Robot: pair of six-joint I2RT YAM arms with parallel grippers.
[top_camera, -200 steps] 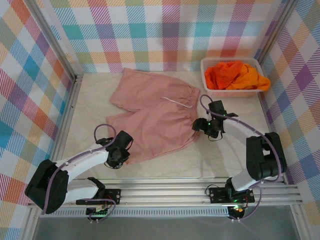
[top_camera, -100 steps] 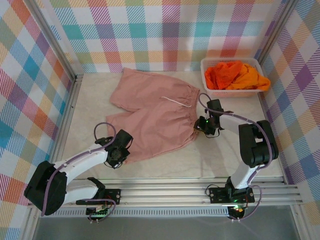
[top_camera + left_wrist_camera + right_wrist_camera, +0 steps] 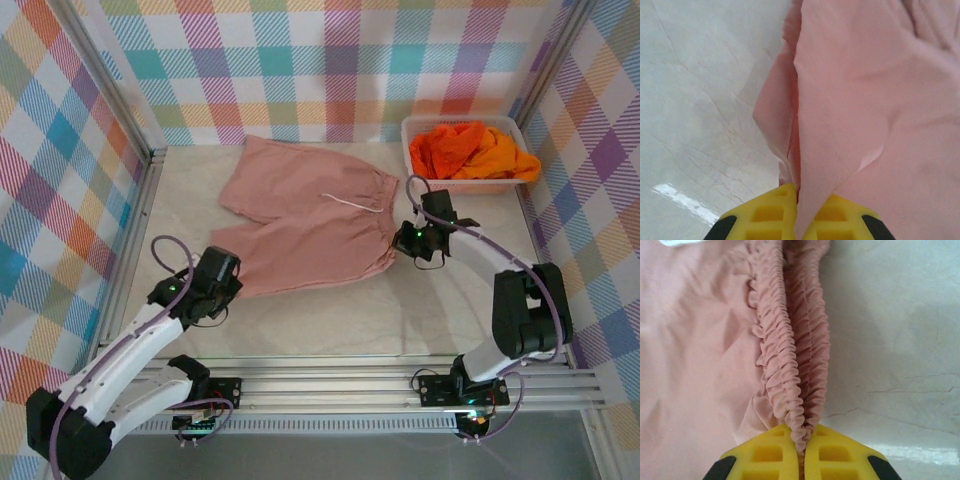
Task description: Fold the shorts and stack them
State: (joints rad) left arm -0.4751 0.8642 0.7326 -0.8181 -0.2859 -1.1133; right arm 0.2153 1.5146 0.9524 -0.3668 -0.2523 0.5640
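Note:
The dusty pink shorts lie spread on the table, waist toward the right. My left gripper is shut on the hem at the near-left leg corner; in the left wrist view its yellow fingers pinch a fold of pink cloth. My right gripper is shut on the near end of the gathered waistband, which runs up from between its fingers. The bright orange shorts and the lighter yellow-orange shorts lie bunched in the basket.
The white mesh basket stands at the back right corner. Bare marble-look tabletop stretches between the shorts and the near metal rail. Checked walls close in the left, back and right sides.
The right gripper has shut on the waistband. The left gripper, holding the hem, has risen, and moved slightly left and away from me, lifting the near leg off the table.

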